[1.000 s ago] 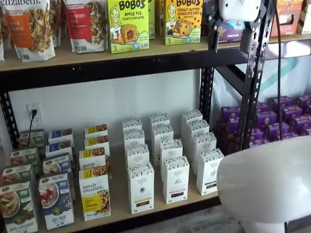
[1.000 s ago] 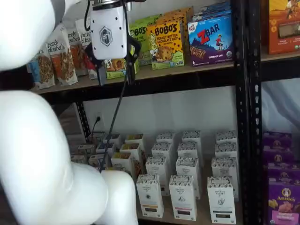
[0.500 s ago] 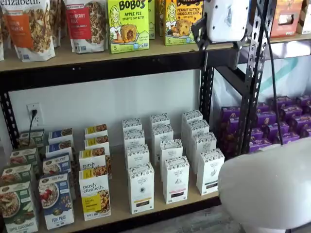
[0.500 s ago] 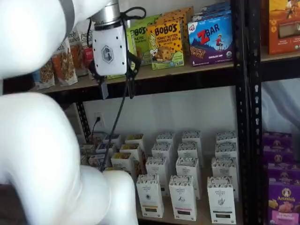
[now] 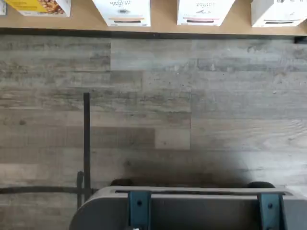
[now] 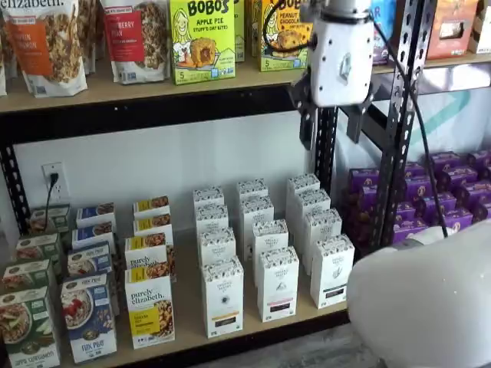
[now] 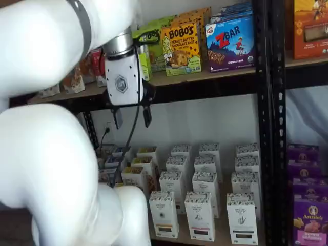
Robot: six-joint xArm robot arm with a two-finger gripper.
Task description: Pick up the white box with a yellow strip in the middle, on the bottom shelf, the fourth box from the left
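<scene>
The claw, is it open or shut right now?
Open. The claw hangs empty in front of the upper shelf, with a clear gap between its two black fingers in both shelf views.

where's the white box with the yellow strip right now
In a shelf view, the tall narrow white box with the thin yellow strip stands at the front of the light wooden bottom shelf, between the wider purely elizabeth box and a like white carton.

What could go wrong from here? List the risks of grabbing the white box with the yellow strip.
The open white two-finger gripper hangs high, beside the black upper shelf rail; descending, it could clip it. The tall white carton with the yellow strip stands close beside a like carton with a reddish strip: wrong pick, or knocked neighbours.
</scene>
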